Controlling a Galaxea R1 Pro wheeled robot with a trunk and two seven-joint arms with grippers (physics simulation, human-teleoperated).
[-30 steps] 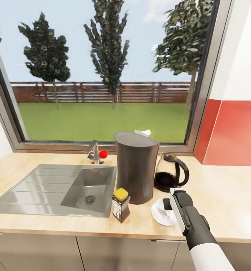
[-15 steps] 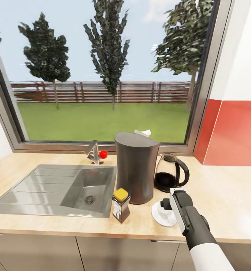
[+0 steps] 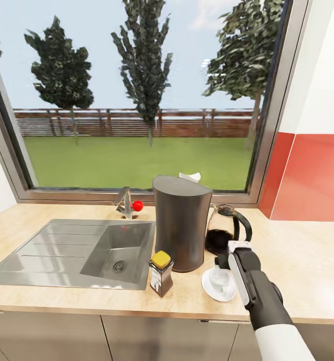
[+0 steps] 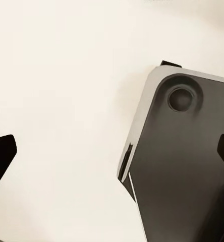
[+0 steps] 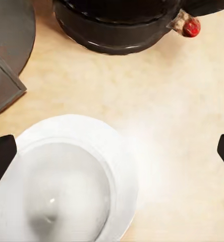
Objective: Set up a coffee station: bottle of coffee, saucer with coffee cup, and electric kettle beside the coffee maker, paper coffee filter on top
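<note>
The right arm is seen reaching forward and up from the lower right of the head view, its dark forearm angled toward the back of the kitchen countertop (image 3: 307, 260), with the right gripper (image 3: 226, 261) poised over the coffee cup (image 3: 218, 277). In the right wrist view the dark tips of the fingers (image 5: 2, 157) are spread wide at opposite edges, nothing held between them, and the cup is looked down into from above. The cup is seated on the saucer (image 3: 207, 290), which lies on the worktop just beside the base of the coffee maker (image 3: 181, 228). A white paper filter (image 3: 190, 176) is glimpsed at the coffee maker's slanted top. The electric kettle (image 3: 226, 235) is set close behind the saucer, next to the coffee maker. The bottle of coffee (image 3: 161, 273) is stood in front of the coffee maker, by the edge of the sink (image 3: 61, 250). In the left wrist view, the left gripper's finger tips are shown apart against a pale surface.
</note>
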